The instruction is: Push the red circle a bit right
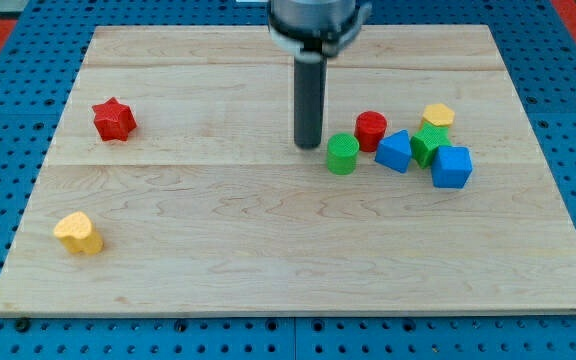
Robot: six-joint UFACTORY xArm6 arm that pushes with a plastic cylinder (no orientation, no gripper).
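The red circle (371, 130) stands right of the board's middle, in a cluster of blocks. My tip (309, 146) rests on the board to the left of it, a short gap away. A green circle (343, 154) sits just right of my tip and below-left of the red circle. A blue block (394, 152) touches the red circle's lower right side.
A green block (428, 144), a yellow block (438, 116) and a blue cube (452, 167) lie right of the red circle. A red star (114, 120) is at the view's left. A yellow heart-like block (78, 233) is at lower left. The wooden board (268, 270) ends on blue matting.
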